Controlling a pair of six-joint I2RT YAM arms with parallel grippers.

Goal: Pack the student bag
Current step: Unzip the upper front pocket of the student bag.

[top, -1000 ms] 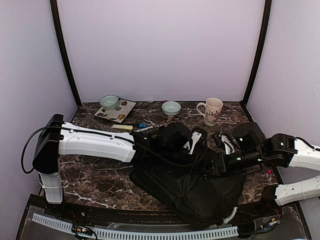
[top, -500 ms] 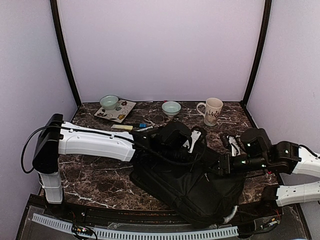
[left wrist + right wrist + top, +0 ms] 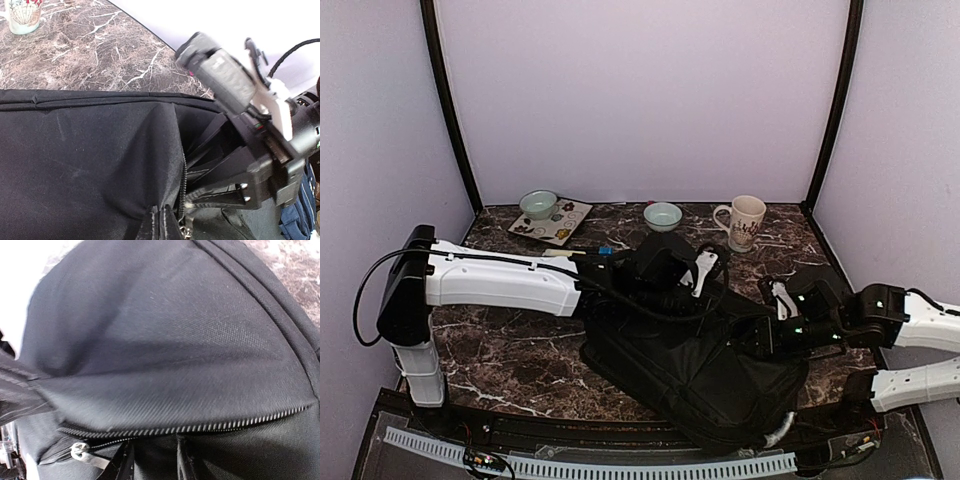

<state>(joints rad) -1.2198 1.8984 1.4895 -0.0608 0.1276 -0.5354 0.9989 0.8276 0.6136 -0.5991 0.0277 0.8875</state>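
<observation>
The student bag [image 3: 700,370], a big black backpack, lies in the middle of the table. My left gripper [image 3: 665,275] is at its far top edge. In the left wrist view that gripper [image 3: 162,225] is shut on a fold of bag fabric [image 3: 90,150] beside the zipper [image 3: 182,180]. My right gripper [image 3: 752,335] reaches in from the right at the bag's opening. Its fingers [image 3: 125,462] stand a little apart in the right wrist view, with black fabric between them just under the zipper teeth [image 3: 200,427]. A silver zipper pull [image 3: 80,451] lies to the left.
A mug [image 3: 745,222] stands at the back right, with a pale bowl [image 3: 663,216] beside it and another bowl [image 3: 538,204] by a patterned tray [image 3: 560,225] at the back left. Pens [image 3: 585,253] lie behind the left arm. Dark blue fabric [image 3: 300,210] shows beyond the bag.
My right gripper has moved down onto the bag's opening and its jaws have narrowed. My left gripper has pulled the bag's top edge slightly up and back, still shut.
</observation>
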